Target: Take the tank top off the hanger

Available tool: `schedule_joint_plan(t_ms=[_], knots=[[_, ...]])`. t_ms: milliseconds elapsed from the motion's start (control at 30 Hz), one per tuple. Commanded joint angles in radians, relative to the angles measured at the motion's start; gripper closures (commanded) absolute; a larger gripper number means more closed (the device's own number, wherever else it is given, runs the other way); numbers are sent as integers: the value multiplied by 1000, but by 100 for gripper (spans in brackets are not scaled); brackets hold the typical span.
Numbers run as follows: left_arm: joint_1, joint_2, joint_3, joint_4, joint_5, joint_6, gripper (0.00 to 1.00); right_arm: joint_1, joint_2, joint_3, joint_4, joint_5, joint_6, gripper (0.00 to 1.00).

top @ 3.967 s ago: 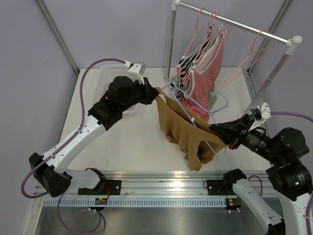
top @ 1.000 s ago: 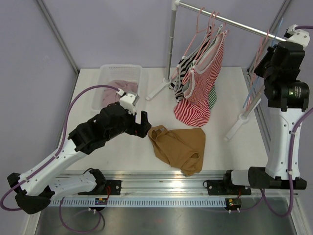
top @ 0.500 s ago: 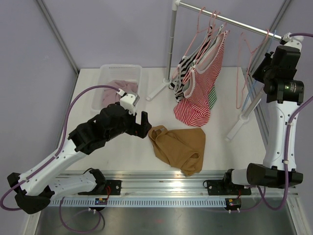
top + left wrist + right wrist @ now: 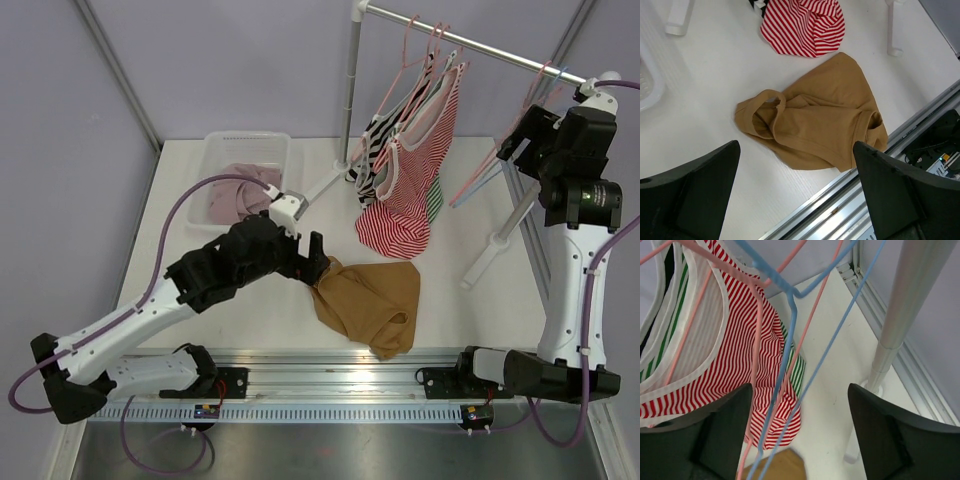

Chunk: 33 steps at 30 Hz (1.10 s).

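The tan tank top (image 4: pixel 365 298) lies crumpled on the white table, off any hanger; in the left wrist view the tank top (image 4: pixel 815 125) fills the middle. My left gripper (image 4: pixel 318 262) is open at its left edge, and in the wrist view the left gripper (image 4: pixel 796 147) has its jaws wide above the cloth, holding nothing. The bare blue hanger (image 4: pixel 478 182) hangs slanted from the rack's rail. My right gripper (image 4: pixel 517 140) is up beside it, open. In the right wrist view the blue hanger (image 4: pixel 786 340) runs between the right gripper's (image 4: pixel 800 387) spread jaws without being gripped.
Red, green and black striped tops (image 4: pixel 410 170) hang on pink hangers from the rail (image 4: pixel 470 45). An empty pink hanger (image 4: pixel 535 88) hangs near my right wrist. The rack's post (image 4: pixel 902 315) stands right. A clear bin (image 4: pixel 247 175) with pink cloth sits back left. A metal rail (image 4: pixel 330 375) borders the front.
My right gripper has opened and let go of the blue hanger, which now hangs from the rail. My left arm has moved right, up to the tank top's left edge.
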<state>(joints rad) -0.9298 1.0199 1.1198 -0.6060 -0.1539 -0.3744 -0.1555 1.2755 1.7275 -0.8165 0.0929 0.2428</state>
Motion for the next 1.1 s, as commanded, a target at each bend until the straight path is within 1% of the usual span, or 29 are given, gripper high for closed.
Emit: schedule_joint_plan(t_ms=[0,33,100,167,200,233,267,300,333,367,400,500,567,633,700,767,800,833,900,933,967,1000,1033,1067], knots=[[-50,55,-57,158,-4,-17,1,-4,-76,69,-27,4,4,13],[-63,77,-69,213,-7,-15,1,-6,-103,79,-35,2,3,10],[-96,149,-86,256,-18,-21,1,-6,-139,93,-52,-18,4,1],[-125,202,-100,317,-24,-23,1,-6,-205,92,-50,-45,7,0],[-133,266,-100,333,-29,-24,1,-6,-229,83,-36,-88,6,0],[-150,298,-94,362,-29,-21,1,-6,-296,32,-14,-144,1,0],[-156,336,-88,373,-29,-23,1,-6,-329,-1,40,-188,4,0],[-159,398,-78,380,-33,-26,1,-6,-361,-58,60,-276,6,1],[-165,437,-71,399,-30,-32,1,-6,-410,-81,74,-316,9,1],[-167,469,-52,403,-30,-34,1,-6,-429,-100,82,-356,16,1],[-170,533,-42,407,-27,-38,1,-6,-445,-132,82,-421,19,0],[-185,621,-2,407,-21,-44,1,-6,-513,-184,68,-498,19,0],[-205,699,15,399,-22,-47,1,-6,-539,-209,74,-504,29,1],[-231,779,44,367,-58,-58,1,-4,-568,-233,88,-513,27,0],[-244,821,61,348,-68,-64,1,-4,-584,-238,91,-516,33,1],[-251,868,57,360,-44,-77,2,-4,-584,-233,94,-521,49,1],[-253,881,51,371,-14,-80,6,-4,-584,-229,96,-532,55,0],[-251,888,38,391,2,-83,13,-4,-582,-227,99,-541,64,1],[-251,917,43,397,39,-89,31,-4,-588,-230,105,-562,69,0],[-251,925,44,393,50,-87,45,-4,-590,-233,112,-567,70,1],[-251,925,46,390,50,-90,83,-4,-593,-236,112,-564,70,1],[-251,916,38,388,42,-95,93,-4,-599,-238,112,-561,69,0],[-253,899,23,382,31,-103,100,-4,-602,-238,111,-559,63,1],[-253,879,11,377,19,-106,100,-4,-605,-238,109,-556,59,1]])
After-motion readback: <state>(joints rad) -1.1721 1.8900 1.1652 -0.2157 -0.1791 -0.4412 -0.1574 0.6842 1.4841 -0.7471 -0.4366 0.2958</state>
